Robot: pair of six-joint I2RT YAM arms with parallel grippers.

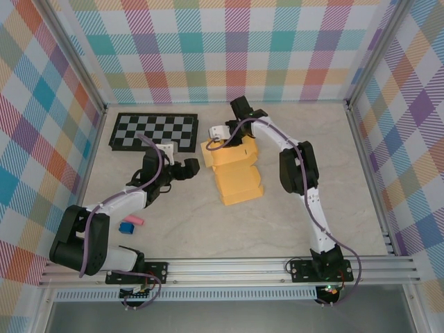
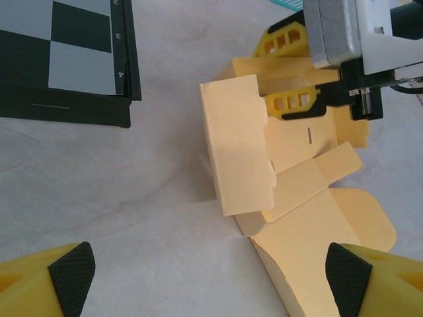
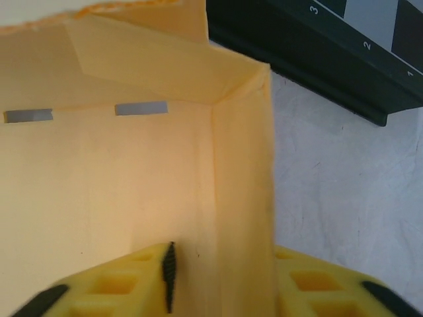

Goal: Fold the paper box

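place: robot lab test cell | walls: pastel plaid panels [image 1: 236, 48] on left, far and right sides | frame: aluminium extrusion rails [image 1: 229, 267] along near edge | surface: pale marbled table [image 1: 208, 229] | marker: black-and-white checkerboard panel [image 1: 154, 132], far left

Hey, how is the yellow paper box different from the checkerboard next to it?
The paper box is plain yellow-orange card; the checkerboard has black and pale squares in a black frame. The box has flaps and walls standing up, while the checkerboard lies flat. The right gripper straddles one box wall, well off the checkerboard. Both rest on the table.
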